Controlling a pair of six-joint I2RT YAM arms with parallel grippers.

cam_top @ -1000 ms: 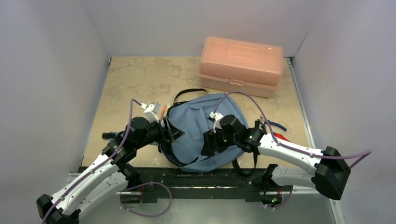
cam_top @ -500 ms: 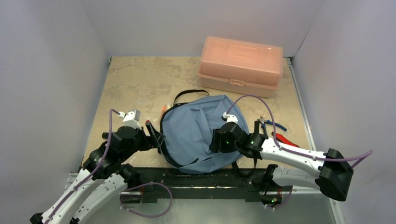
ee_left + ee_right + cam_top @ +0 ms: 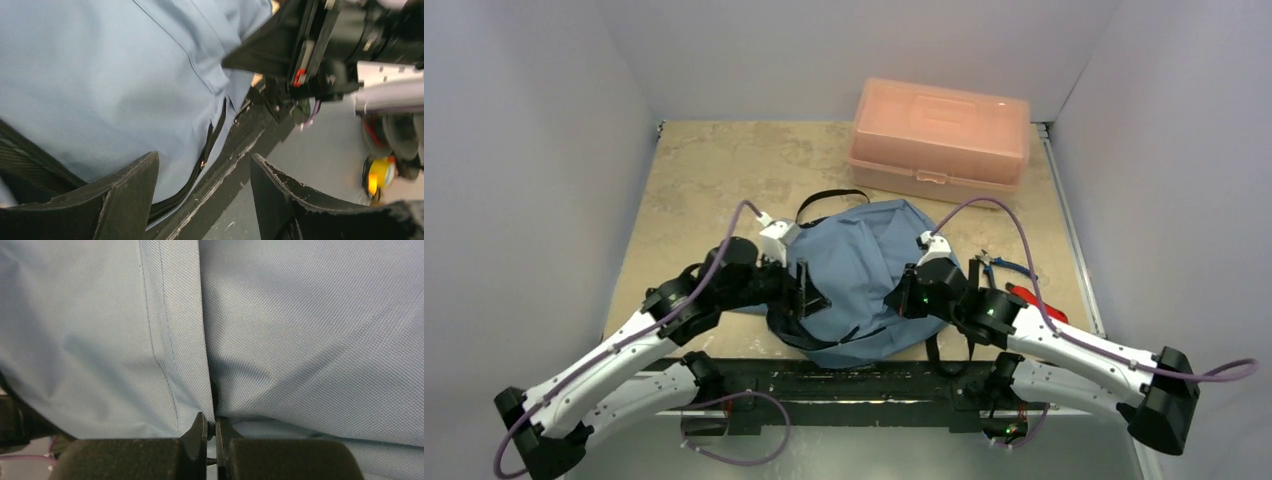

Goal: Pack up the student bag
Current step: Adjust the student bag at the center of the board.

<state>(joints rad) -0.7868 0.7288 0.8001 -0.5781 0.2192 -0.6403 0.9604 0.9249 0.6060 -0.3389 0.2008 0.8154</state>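
Blue-grey fabric, the student bag slumps, seemingly soft and light, at the table's near edge. The right tool is pinched closed on its zipper-flap seam; the left tool gapes open over the zipper, likely the firmest hold.

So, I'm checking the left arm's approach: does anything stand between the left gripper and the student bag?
Nothing visible does. The open left gripper faces the student bag directly, its zipper in line with the gap.
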